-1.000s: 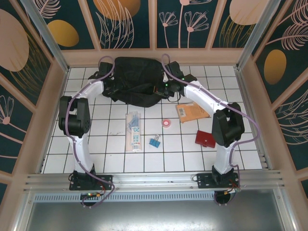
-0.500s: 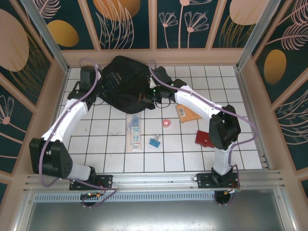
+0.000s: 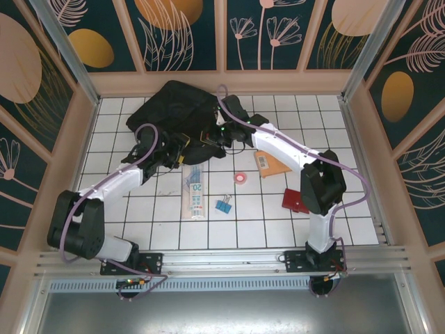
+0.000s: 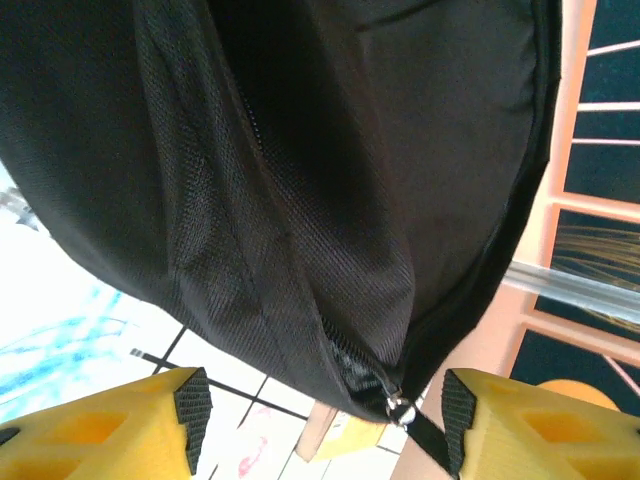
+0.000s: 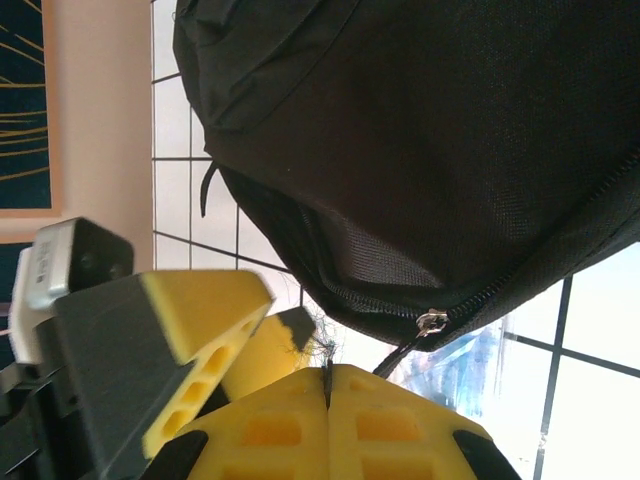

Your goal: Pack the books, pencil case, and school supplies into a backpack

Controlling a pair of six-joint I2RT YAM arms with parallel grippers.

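Note:
The black backpack (image 3: 172, 111) lies at the back of the tiled table. Its lower edge, with a zip slider (image 4: 400, 406), hangs between the spread fingers of my open left gripper (image 4: 322, 415), at the front edge (image 3: 179, 149). Beside it, my right gripper (image 5: 328, 375) is shut, and the black pull strap from the slider (image 5: 432, 322) runs down to its tips (image 3: 207, 136). The pencil case (image 3: 195, 189), the blue binder clip (image 3: 223, 206) and the pink disc (image 3: 242, 178) lie in front. The orange-brown padded envelope (image 3: 278, 164) and the dark red book (image 3: 297, 201) lie to the right.
The wooden side walls (image 3: 83, 132) and the back wall (image 3: 222, 82) close in the table. My left gripper's yellow fingers (image 5: 200, 300) stand close beside the right gripper. White tiles lie bare at the front left (image 3: 139, 223).
My left arm has swung from the backpack's back left round to its front edge, next to the right gripper. The backpack has shifted left and its front edge is lifted.

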